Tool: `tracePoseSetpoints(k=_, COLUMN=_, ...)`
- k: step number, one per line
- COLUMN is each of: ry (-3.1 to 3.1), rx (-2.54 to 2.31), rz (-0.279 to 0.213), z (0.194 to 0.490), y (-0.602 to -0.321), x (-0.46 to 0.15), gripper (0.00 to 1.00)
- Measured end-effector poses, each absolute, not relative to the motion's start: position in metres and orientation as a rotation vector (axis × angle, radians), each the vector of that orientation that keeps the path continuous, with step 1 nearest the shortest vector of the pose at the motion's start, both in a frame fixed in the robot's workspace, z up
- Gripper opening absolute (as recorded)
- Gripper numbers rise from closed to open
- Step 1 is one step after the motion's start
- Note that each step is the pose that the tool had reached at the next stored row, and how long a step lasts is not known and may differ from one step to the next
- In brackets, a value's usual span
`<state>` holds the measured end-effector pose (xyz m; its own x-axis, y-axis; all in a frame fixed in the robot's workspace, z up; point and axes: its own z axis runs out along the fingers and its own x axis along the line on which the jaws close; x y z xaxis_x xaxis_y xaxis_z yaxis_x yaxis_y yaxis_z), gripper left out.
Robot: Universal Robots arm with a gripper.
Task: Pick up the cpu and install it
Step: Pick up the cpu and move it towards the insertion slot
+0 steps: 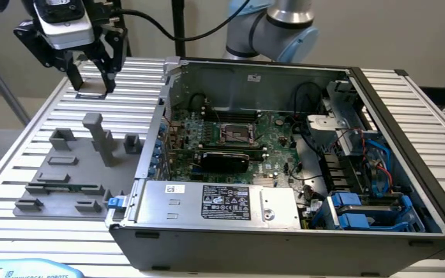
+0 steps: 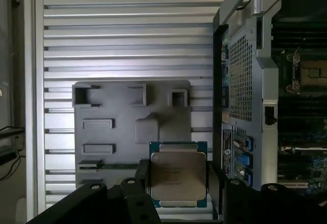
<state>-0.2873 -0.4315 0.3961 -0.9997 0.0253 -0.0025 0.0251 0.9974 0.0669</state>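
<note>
The cpu (image 2: 178, 169), a flat square chip with a silvery top and a green rim, sits clamped between my gripper's (image 2: 178, 191) two black fingers (image 2: 139, 182). In the exterior view my gripper (image 1: 92, 87) hangs at the far left, above the ribbed table and outside the computer case (image 1: 284, 231), with the cpu (image 1: 91, 93) seen at a slant at its tips. The motherboard's empty square socket (image 1: 238, 134) lies inside the case, well to the exterior view's right of the gripper. In the wrist view that socket (image 2: 311, 73) shows beyond the case wall.
A grey plastic tray (image 1: 60, 174) with upright blocks and a thin green memory stick (image 1: 76, 187) lies on the ribbed table (image 1: 21, 150) below the gripper. The case's metal side wall (image 2: 245, 76) stands between gripper and motherboard. A power supply (image 1: 215, 202) fills the case's near side.
</note>
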Motion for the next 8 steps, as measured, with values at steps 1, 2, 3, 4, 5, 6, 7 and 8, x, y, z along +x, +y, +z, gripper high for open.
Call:
tracePoseSetpoints(k=1, ry=3.136, rx=0.04, rz=0.11, z=0.397, y=-0.432, x=-0.283, gripper=0.55)
tracePoseSetpoints(k=2, ry=3.136, rx=0.04, rz=0.114, z=0.398, y=-0.432, x=-0.279, gripper=0.55)
tracePoseSetpoints(k=3, ry=3.136, rx=0.04, rz=0.119, z=0.399, y=-0.432, x=-0.274, gripper=0.55)
tracePoseSetpoints(k=4, ry=3.136, rx=0.04, rz=0.123, z=0.4, y=-0.432, x=-0.269, gripper=0.55)
tracePoseSetpoints(k=5, ry=3.136, rx=0.04, rz=0.127, z=0.4, y=-0.432, x=-0.265, gripper=0.55)
tracePoseSetpoints(k=6, ry=3.136, rx=0.04, rz=0.13, z=0.4, y=-0.432, x=-0.26, gripper=0.55)
tracePoseSetpoints(k=7, ry=3.135, rx=0.04, rz=0.133, z=0.401, y=-0.432, x=-0.256, gripper=0.55)
tracePoseSetpoints(k=8, ry=3.135, rx=0.04, rz=0.136, z=0.401, y=-0.432, x=-0.251, gripper=0.55)
